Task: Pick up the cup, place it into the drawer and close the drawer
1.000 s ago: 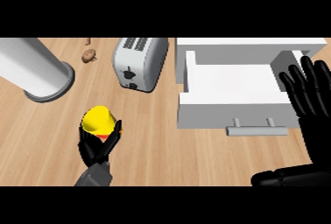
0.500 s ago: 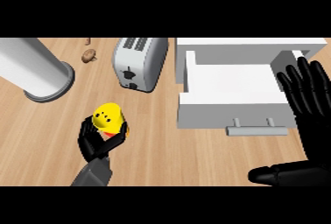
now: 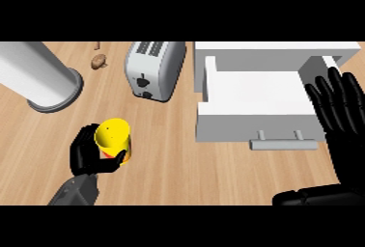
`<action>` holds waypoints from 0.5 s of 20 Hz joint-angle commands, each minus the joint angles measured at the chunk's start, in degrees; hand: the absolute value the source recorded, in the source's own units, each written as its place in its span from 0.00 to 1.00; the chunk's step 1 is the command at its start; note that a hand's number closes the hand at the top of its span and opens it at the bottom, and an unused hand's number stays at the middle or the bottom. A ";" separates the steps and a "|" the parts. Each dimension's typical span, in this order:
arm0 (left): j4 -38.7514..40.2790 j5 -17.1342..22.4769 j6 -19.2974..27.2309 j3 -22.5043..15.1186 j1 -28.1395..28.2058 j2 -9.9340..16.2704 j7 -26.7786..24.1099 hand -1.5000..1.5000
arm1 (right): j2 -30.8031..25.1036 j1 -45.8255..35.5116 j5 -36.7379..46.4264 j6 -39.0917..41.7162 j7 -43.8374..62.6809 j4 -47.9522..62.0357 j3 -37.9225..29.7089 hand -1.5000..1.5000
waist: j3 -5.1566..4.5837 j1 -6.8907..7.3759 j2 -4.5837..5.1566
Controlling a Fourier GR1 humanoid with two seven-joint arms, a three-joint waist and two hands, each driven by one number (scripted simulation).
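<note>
Head view. The left hand (image 3: 91, 157) curls around the yellow cup (image 3: 113, 137) near the counter's (image 3: 171, 159) front-left part, the cup tilted in its grasp. The right hand (image 3: 341, 103) rests at the right edge, fingers straight and spread — holding nothing. The white drawer (image 3: 253, 99) stands open at the right, handle (image 3: 283, 143) toward the front edge. Toaster (image 3: 153, 70) — near the back edge, beside the drawer; grey cylinder (image 3: 35, 77) at the back-left corner.
</note>
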 commanded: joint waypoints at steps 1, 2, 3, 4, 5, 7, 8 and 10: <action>-2.68 -1.44 -8.21 -1.60 -0.10 2.10 -0.93 1.00 | -0.55 1.33 -0.95 0.25 1.45 -2.21 -0.56 0.00 | 0.01 -0.03 -0.05; -6.17 -1.38 -9.75 -1.99 1.32 3.61 -0.51 1.00 | -0.62 -0.90 -1.20 -0.40 2.48 -1.05 -0.97 0.00 | 0.03 0.46 -0.13; -5.55 -2.49 -8.32 -2.33 -0.04 2.29 -0.67 1.00 | -0.97 -1.83 -2.70 0.90 -0.05 2.10 -2.40 0.00 | 0.04 0.31 0.01; -9.52 -1.34 -9.44 -2.41 -0.49 4.03 3.17 1.00 | -0.71 -3.02 -0.14 -1.22 2.30 0.90 -1.37 0.00 | 0.05 0.61 -0.13; -12.26 -2.72 -9.13 -4.11 2.21 3.51 2.82 1.00 | -0.71 0.36 -0.94 0.45 0.66 -0.37 -1.07 0.00 | 0.07 0.53 -0.19; -20.20 -3.80 -5.17 -6.28 2.66 4.23 8.41 1.00 | -1.09 -1.88 -0.05 -0.75 3.34 -0.08 -0.79 0.00 | 0.09 0.94 -0.30; -19.34 -2.94 -7.31 -4.88 0.23 6.00 10.35 1.00 | -0.67 -1.79 -0.12 0.20 -0.94 3.22 -1.67 0.00 | 0.08 0.64 -0.11; -25.41 -2.77 -5.42 -5.26 0.88 5.52 13.80 1.00 | -1.33 -1.46 -2.02 0.39 2.30 0.68 -1.93 0.00 | 0.08 0.53 -0.17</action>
